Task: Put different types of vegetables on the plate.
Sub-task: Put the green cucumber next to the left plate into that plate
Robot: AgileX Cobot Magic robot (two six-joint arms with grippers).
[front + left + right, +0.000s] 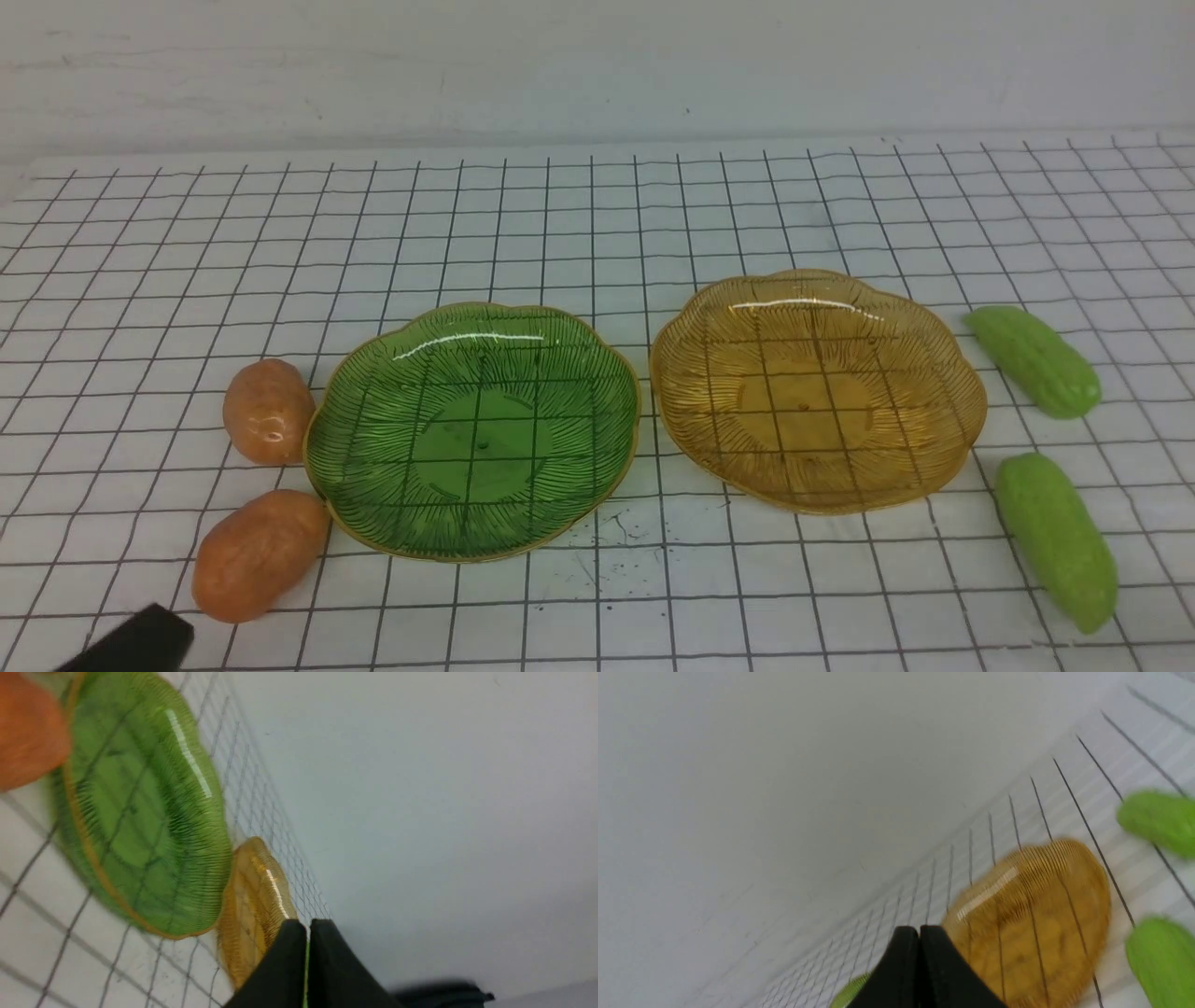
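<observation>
Two glossy orange-brown potatoes lie left of the green plate (373, 504): one further back (268, 411), one nearer (259, 554). Both light-green gourds are right of the amber plate (952, 420), one further back (1034, 360), one nearer (1058, 539). Both plates hold nothing. A black tip of my left gripper (135, 644) shows at the front view's bottom left corner, just in front of the nearer potato. In the left wrist view my left gripper (308, 927) is shut with nothing in it. In the right wrist view my right gripper (919, 933) is also shut, holding nothing.
The objects rest on a white cloth with a black grid (597, 224). A pale wall (597, 65) rises behind the table's far edge.
</observation>
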